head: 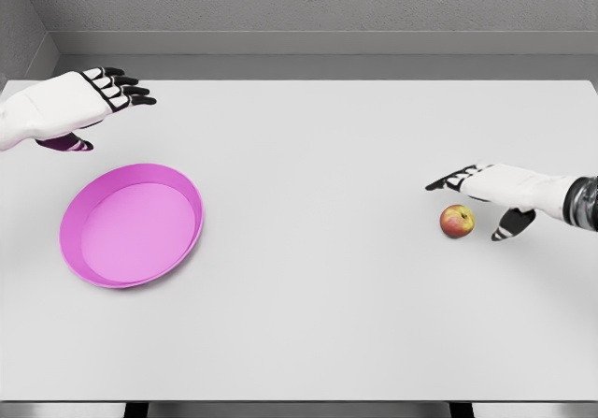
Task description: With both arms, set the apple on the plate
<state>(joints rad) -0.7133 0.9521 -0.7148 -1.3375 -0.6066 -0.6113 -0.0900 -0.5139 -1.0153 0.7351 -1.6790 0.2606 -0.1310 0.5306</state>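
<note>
A small red-yellow apple (457, 221) lies on the white table at the right. My right hand (476, 198) hovers just beside and above it, fingers spread and thumb hanging down to the apple's right, holding nothing. A pink plate (78, 212) sits at the left of the table. My left hand (105, 100) floats above the table behind the plate, fingers stretched out and relaxed, holding nothing.
The white table (318, 156) runs to a grey wall at the back. Its front edge crosses the bottom of the view.
</note>
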